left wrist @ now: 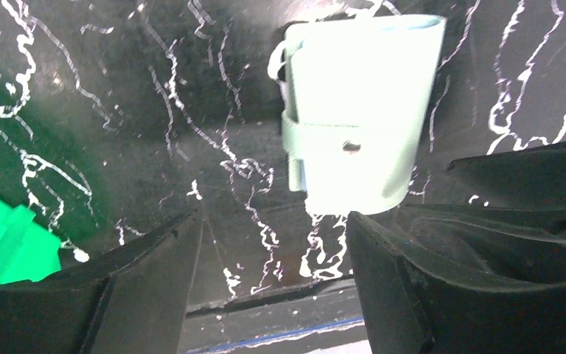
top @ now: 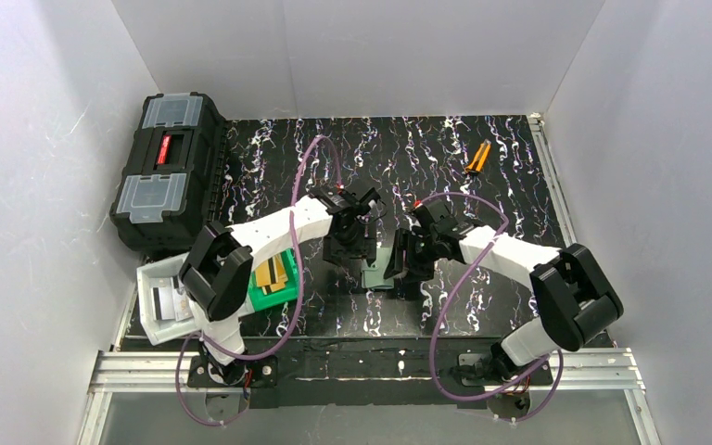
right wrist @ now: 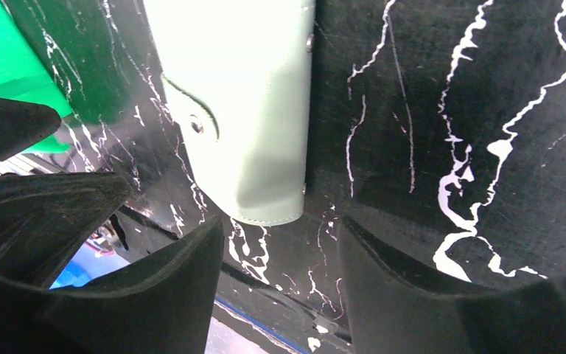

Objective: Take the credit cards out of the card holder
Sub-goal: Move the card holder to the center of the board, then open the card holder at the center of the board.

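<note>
Gaping wide, the left gripper (left wrist: 273, 221) holds nothing; its two black, matte, wedge-shaped fingers (left wrist: 140, 287) frame bare mat, with the near end of the card holder (left wrist: 361, 110) just beyond their tips. The right gripper (right wrist: 280, 228) is spread just as far and is also empty, its blunt dark fingers (right wrist: 413, 295) flanking the holder's rounded end from the other side. Neither gripper touches the holder.

The card holder lies flat and folded shut on the black mat (top: 519, 185), between the two grippers near the table's middle. It is pale grey-green, smooth and slightly glossy like leather, with stitched edges and rounded corners. A narrow strap (left wrist: 317, 136) crosses it, fastened by a small metal snap (left wrist: 351, 147). The mat is dull black with white marble-like veins. To the left, a bright green plastic bin (top: 269, 297) holds thin, flat gold-tan cards (top: 273, 271).
</note>
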Robot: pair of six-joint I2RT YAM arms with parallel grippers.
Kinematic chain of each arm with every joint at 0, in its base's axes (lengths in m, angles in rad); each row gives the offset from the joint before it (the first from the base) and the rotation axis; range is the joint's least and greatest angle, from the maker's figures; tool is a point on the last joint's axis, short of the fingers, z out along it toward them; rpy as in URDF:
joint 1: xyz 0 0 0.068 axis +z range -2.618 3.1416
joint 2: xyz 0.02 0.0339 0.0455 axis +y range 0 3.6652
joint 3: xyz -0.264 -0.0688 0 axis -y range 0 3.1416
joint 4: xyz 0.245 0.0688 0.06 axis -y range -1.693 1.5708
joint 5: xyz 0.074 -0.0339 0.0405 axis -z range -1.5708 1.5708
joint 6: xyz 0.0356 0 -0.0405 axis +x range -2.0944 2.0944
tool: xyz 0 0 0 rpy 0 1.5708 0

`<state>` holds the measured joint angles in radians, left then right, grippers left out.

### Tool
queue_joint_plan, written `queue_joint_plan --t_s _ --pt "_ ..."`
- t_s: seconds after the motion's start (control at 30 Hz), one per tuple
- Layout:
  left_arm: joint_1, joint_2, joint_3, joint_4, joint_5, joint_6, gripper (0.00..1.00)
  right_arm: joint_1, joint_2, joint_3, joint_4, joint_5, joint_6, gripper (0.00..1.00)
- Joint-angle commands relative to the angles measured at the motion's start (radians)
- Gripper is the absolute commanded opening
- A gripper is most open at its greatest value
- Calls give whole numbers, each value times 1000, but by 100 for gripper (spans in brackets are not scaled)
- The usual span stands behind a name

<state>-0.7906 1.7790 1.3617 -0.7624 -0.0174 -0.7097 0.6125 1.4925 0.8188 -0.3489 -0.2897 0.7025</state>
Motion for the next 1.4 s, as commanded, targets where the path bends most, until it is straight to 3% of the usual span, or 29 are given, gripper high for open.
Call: queue_joint_plan --t_s 0.0,0.3,0.4,0.77,1.07,1.13,1.17,1.3,1.37 --pt "-27 24 65 -2 -65 -14 69 -5 2 -27 86 5 66 61" --pt "-44 104 80 28 -93 -20 63 -8 118 -42 199 -34 120 54" --pt "-46 119 82 47 -87 -16 61 -8 147 -50 200 -28 130 45" --pt "-50 131 47 100 -82 -21 58 -8 191 -65 207 -27 150 25" --pt "-65 185 19 139 -128 -5 41 -8 193 -63 196 -18 150 17" --pt "-67 172 9 102 -194 4 26 -8 198 -57 183 -6 149 14" --pt "-67 165 14 86 -232 20 24 -8 199 -56 177 1 148 12" --pt "-54 123 17 39 -316 91 22 -12 210 -52 145 22 154 1" --pt "-45 114 9 34 -326 119 25 -16 213 -55 143 22 156 1"
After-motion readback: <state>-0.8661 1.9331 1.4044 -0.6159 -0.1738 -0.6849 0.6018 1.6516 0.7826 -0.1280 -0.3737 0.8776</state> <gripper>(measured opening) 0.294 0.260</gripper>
